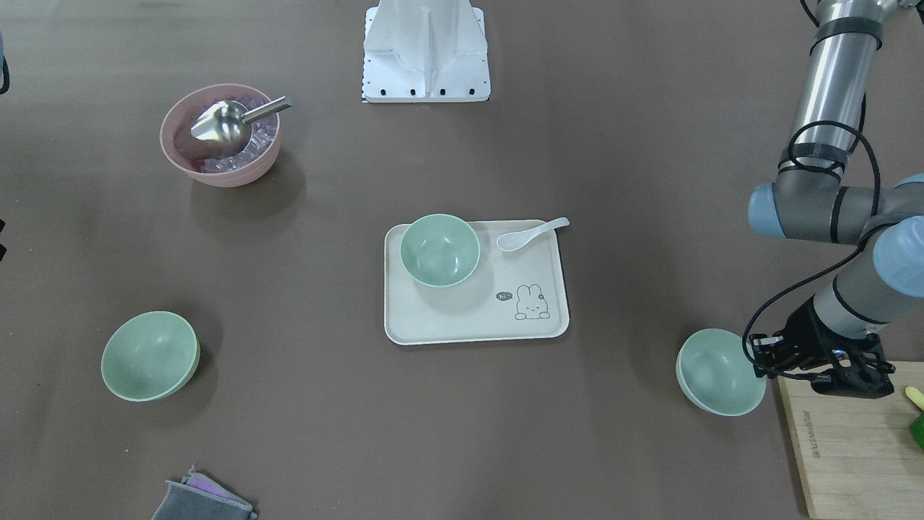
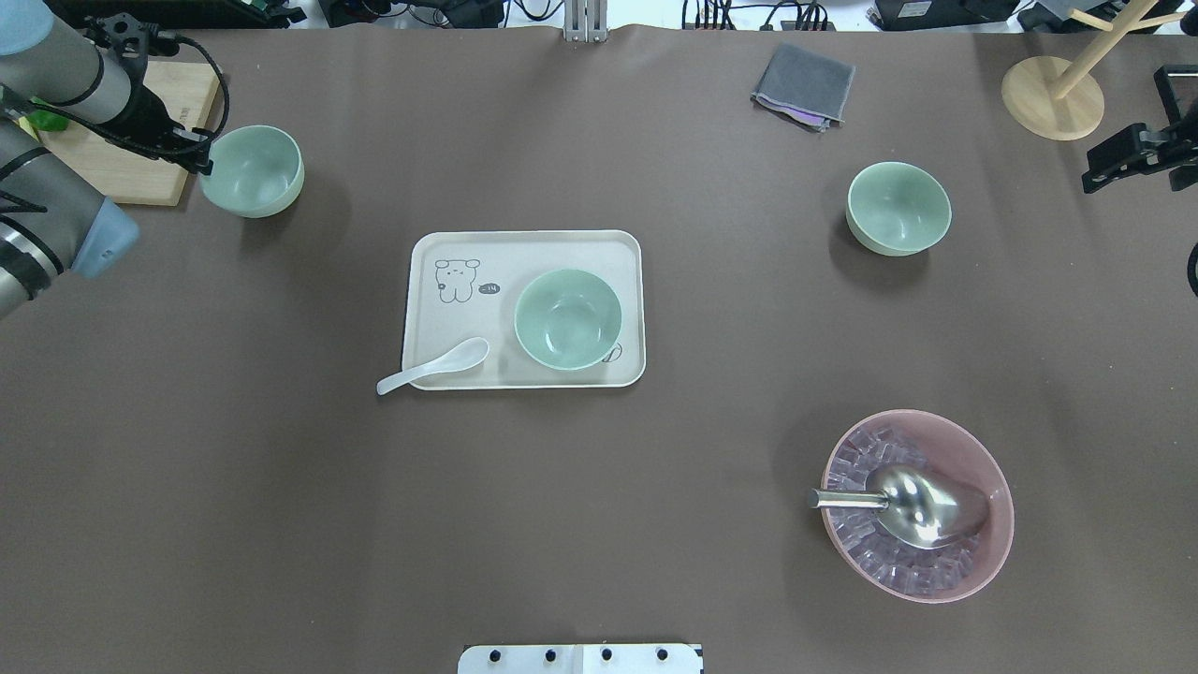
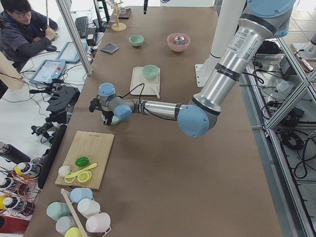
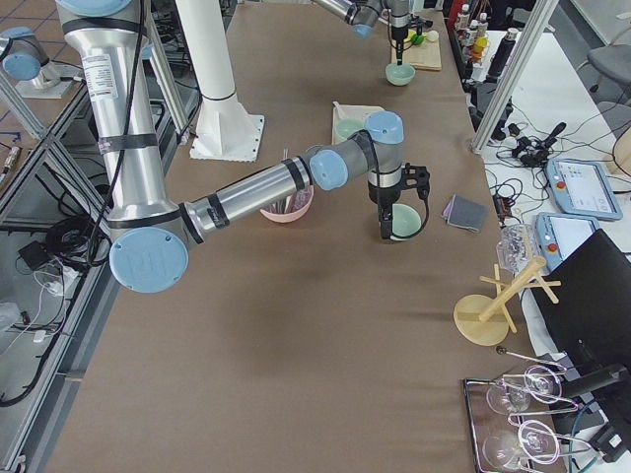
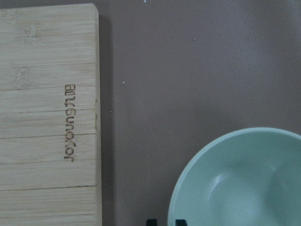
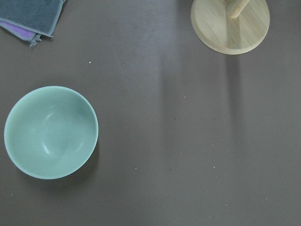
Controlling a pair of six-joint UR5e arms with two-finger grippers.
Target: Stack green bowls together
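Though set well apart on the desk (image 1: pixel 621 433), the three green bowls (image 1: pixel 440 250) (image 1: pixel 150 356) (image 1: pixel 720 372) look alike: pale mint, round, matte and unmarked. Each has its mouth facing up, and being round none has a long axis. One stands on the cream tray (image 1: pixel 462 318) beside a white spoon (image 1: pixel 530 235). Another sits alone on the robot's right, where the right hand (image 4: pixel 386 229) hangs near it; it is open and empty. The third is just beside the cutting board (image 1: pixel 852 448). The left hand (image 2: pixel 200 157) has its fingertips (image 5: pixel 150 222) either side of the rim; whether they pinch it I cannot tell.
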